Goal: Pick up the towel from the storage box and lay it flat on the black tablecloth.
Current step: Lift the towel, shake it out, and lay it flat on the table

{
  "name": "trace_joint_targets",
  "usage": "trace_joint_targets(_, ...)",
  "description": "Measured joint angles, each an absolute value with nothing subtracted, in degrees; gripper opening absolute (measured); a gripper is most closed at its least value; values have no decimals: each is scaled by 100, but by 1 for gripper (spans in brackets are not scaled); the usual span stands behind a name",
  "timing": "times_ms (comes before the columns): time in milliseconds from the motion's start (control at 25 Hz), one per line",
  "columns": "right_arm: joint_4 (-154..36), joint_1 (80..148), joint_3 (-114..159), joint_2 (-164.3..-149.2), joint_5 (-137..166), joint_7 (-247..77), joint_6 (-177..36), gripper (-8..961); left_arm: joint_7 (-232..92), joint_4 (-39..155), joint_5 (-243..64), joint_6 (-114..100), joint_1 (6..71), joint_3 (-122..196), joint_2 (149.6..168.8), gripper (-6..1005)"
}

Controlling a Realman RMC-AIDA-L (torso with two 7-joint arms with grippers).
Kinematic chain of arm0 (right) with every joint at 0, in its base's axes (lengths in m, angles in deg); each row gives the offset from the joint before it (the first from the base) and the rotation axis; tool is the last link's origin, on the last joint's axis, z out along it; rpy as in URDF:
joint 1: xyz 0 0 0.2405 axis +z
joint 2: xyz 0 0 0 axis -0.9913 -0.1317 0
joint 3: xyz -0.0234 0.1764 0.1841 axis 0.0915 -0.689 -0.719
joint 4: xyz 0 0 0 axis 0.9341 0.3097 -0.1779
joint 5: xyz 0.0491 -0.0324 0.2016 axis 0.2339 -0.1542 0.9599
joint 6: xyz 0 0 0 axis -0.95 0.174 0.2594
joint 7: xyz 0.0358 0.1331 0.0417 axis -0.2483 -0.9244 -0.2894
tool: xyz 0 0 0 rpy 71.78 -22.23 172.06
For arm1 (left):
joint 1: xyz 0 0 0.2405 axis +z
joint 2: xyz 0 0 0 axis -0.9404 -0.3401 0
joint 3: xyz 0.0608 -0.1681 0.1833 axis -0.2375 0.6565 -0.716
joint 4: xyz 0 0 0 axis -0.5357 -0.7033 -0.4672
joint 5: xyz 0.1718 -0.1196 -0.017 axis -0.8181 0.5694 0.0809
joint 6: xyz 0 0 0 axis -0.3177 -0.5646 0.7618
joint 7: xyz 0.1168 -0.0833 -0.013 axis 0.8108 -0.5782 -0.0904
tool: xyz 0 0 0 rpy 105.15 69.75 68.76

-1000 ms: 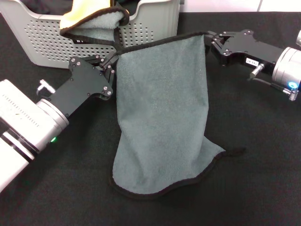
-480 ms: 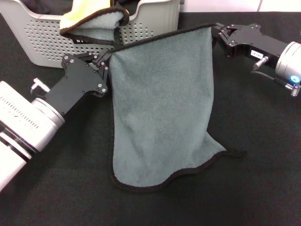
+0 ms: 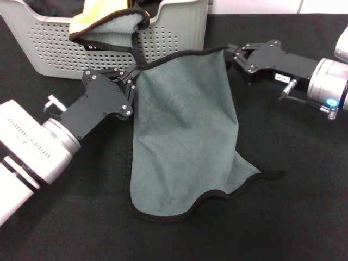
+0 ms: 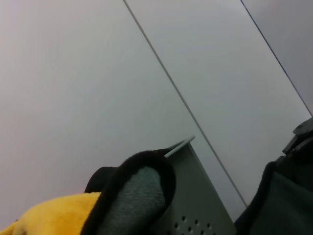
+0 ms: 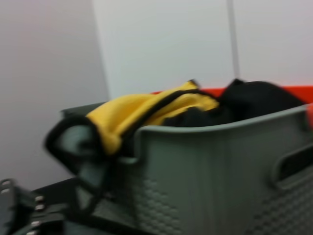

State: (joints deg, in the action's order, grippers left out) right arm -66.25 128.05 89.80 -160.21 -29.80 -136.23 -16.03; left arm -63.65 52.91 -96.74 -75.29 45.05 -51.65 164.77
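Observation:
The grey-green towel point(image 3: 185, 136) with its black border hangs between my two grippers, and its lower half lies on the black tablecloth point(image 3: 293, 206). My left gripper point(image 3: 132, 76) is shut on the towel's top left corner, just in front of the storage box point(image 3: 49, 38). At the opposite top corner my right gripper point(image 3: 231, 53) is shut on the hem. The top edge sags a little between them. In the left wrist view a strip of the held towel point(image 4: 283, 205) shows beside the box rim point(image 4: 195, 196).
A second towel point(image 3: 103, 24), yellow and grey-green, is bunched over the box's front rim close to my left gripper; it also shows in the right wrist view as a yellow towel point(image 5: 146, 110) over the box point(image 5: 220, 166). Dark cloth lies inside the box.
The two grippers have drawn closer together. The towel's top edge, taut half a second ago, now sags, and the right corner has shifted left.

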Motion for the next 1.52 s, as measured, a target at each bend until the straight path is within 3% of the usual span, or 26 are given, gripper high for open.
trace_joint_targets(200,-7810,12323,9921,-16012,-3029,-14039,-1720,15,-6394,5203,-9640,-7930,4733,-5117,16457,10)
trace_joint_targets(520,-11413,10820,10581,-15962,-5250,-15627,-2246,15,-6426,4854,-9797,-8611,5119,-5154,16425,11)
trace_joint_targets(880,-13198,10434,10623,-15971,-7090,-17209,-1835,15,-6440,4851,-10361,-9525,5306,-5154,16355,11)
trace_joint_targets(1200,-14889,10048,10515,-15953,-8067,-18376,-1015,15,-7448,4837,-10635,-10335,5544,-5148,16009,11)
trace_joint_targets(1520,-15842,9971,10371,-15974,-8443,-19292,-249,15,-7516,4882,-10629,-10163,5481,-5089,15983,11)
